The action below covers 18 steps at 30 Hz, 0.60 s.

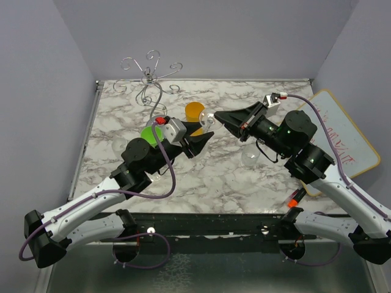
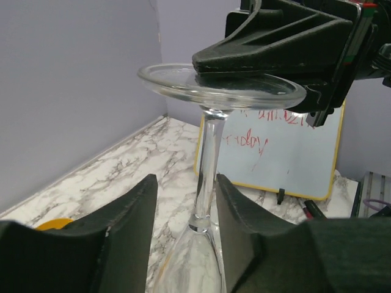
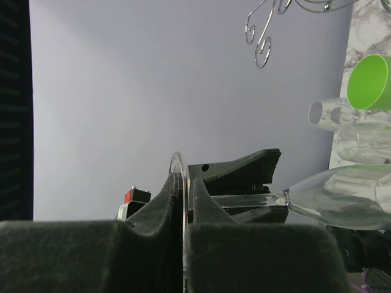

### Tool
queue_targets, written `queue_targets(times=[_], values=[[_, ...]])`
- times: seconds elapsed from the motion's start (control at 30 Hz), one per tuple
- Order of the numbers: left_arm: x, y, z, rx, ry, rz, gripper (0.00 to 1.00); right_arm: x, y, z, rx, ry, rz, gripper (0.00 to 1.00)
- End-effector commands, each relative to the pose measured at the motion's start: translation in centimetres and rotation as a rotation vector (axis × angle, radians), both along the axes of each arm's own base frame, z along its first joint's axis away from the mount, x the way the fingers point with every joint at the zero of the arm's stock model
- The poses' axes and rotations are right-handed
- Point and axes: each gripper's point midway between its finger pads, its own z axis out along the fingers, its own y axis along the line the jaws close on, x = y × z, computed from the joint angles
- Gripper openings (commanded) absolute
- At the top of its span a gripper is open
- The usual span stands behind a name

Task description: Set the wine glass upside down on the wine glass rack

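The marble table [image 1: 214,177] bears the rack [image 1: 148,76] at back left, a green cup [image 1: 149,133], an orange cup [image 1: 194,111] and a whiteboard [image 1: 345,140] at right.

wine glass [image 2: 208,165]: clear glossy glass | wine glass rack [image 1: 148,76]: shiny metal wire | table [image 1: 214,177]: marble-look

Top cam is looking down from high up, well back from the glass [image 1: 208,119]. Left wrist cam is sitting just beside the glass [image 2: 208,165], looking at its stem side-on, foot at the top. Right wrist cam is viewing the glass [image 3: 342,201] foot-first, close up. All three are sharing it.
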Motion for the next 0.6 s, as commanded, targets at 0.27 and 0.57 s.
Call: queue_targets(times=[0.27, 0.57], values=[[0.71, 0.76, 0.22, -0.018, 0.042, 0.056, 0.74, -0.17, -0.58, 1.52, 0.066, -0.013, -0.019, 0.01], [0.01, 0.51, 0.16, 0.015, 0.022, 0.018, 0.38, -0.03, -0.13, 0.89, 0.053, 0.001, -0.007, 0.01]])
